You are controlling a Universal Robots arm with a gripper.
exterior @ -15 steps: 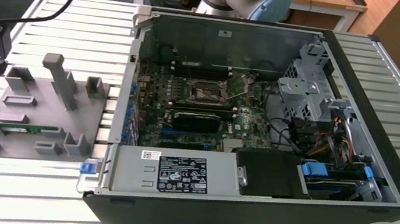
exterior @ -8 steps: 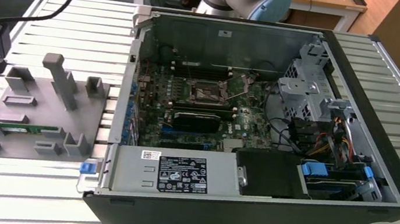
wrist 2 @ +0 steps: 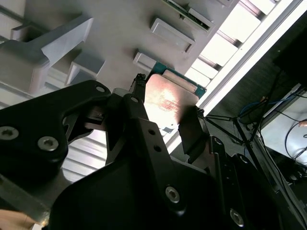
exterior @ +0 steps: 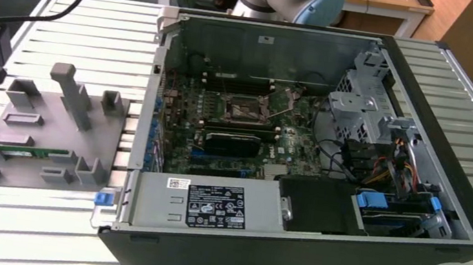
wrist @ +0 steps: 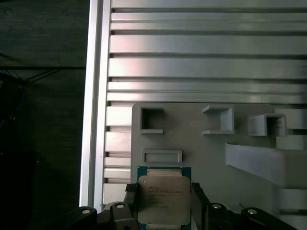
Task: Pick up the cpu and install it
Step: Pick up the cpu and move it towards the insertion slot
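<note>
Slatted worktop (exterior: 94, 22) carried the open computer case (exterior: 292, 262), with the grey fixture tray (exterior: 41, 136) on the exterior view's left. Gripper (wrist 2: 167, 96) sat over the tray's outer corner. Jaws were clamped on the cpu (wrist: 164, 201), one on each opposite edge, chip flat between them, metal top facing both wrist views.

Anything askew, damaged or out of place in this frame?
Nothing stands out. The square silver-topped cpu with its green rim sits straight between the fingers of the black gripper, above the grey plastic fixture tray. No damage shows.
</note>
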